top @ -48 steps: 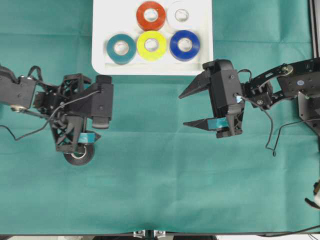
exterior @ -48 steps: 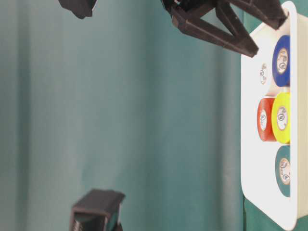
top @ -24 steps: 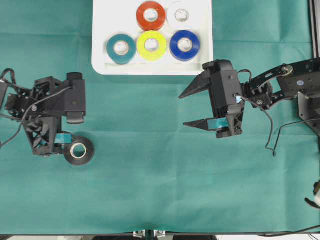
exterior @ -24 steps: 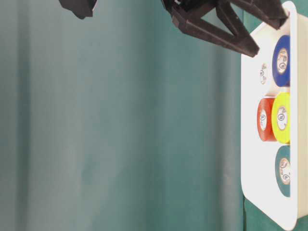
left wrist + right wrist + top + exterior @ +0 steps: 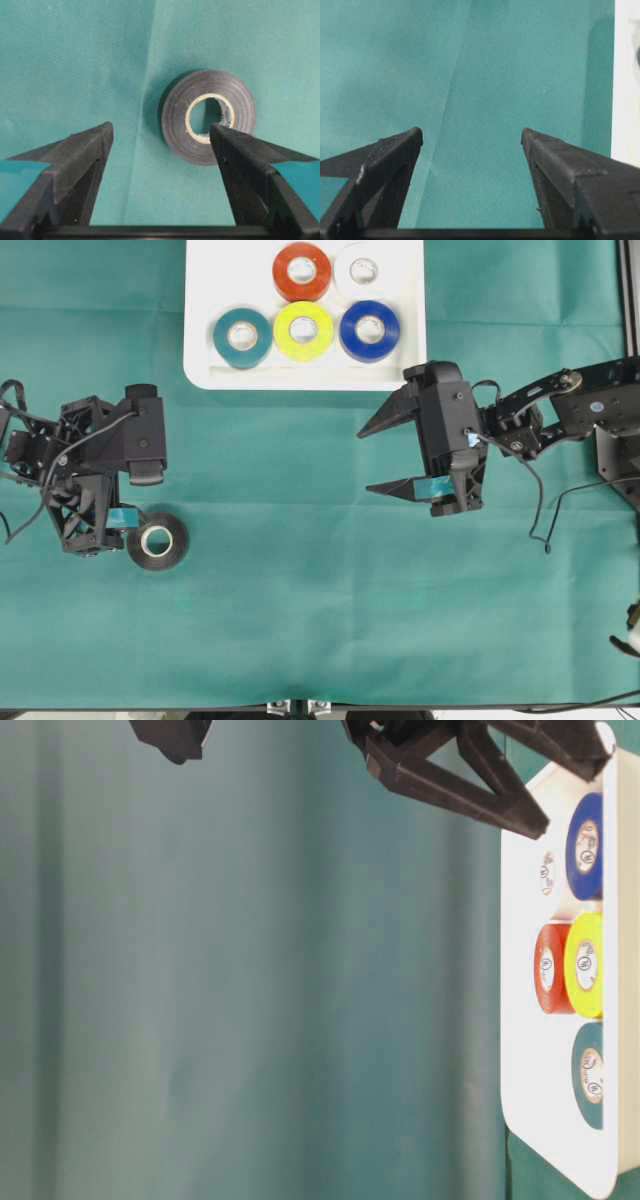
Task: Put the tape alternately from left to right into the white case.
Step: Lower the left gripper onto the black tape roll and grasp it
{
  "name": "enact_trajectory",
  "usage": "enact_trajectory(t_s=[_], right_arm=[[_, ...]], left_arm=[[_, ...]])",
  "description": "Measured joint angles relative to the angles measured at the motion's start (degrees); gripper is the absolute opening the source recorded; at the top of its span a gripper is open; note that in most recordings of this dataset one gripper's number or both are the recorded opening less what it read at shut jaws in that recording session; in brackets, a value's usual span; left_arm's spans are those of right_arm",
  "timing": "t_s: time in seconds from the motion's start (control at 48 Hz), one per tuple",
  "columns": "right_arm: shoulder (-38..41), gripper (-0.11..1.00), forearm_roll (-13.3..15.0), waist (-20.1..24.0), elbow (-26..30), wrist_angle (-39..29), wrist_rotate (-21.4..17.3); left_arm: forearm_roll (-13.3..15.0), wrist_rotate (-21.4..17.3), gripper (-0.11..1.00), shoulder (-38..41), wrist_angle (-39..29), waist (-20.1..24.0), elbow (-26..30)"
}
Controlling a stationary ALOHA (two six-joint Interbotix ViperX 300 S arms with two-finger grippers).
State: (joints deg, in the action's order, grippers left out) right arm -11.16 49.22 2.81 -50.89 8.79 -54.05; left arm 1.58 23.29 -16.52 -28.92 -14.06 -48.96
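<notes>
Approaching the last roll: my left gripper hangs with its jaws spread wide and nothing between them, just beside the small black roll of electrical tape with a pale core, which lies flat on the green cloth of the bench, well apart from the large shallow white plastic case. In the left wrist view the black roll sits off-centre, partly behind one finger, so it is not yet framed between the jaws.

Step in hand, as I judge it: pickup of the sixth roll. The next move calls for shifting the left gripper sideways until the roll is centred, lowering around it, then closing across its outer wall.

My right gripper is also spread wide and empty, hovering over bare cloth near the case's front edge.

Count: six rolls in all. Five lie flat in the case: red-orange, white, teal, yellow, blue. One, the black, remains outside. One case.
</notes>
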Motion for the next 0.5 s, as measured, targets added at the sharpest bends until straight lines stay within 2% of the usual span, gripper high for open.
enact_trajectory(t_s=[0.292,0.5], right_arm=[[0.09,0.84,0.00,0.00,0.00,-0.09,0.00],[0.00,0.84,0.00,-0.09,0.00,-0.09,0.00]], left_arm=[[0.09,6.50,0.92,2.64,1.05,-2.99,0.00],[0.09,7.91,0.92,5.27,3.96,-4.22,0.00]])
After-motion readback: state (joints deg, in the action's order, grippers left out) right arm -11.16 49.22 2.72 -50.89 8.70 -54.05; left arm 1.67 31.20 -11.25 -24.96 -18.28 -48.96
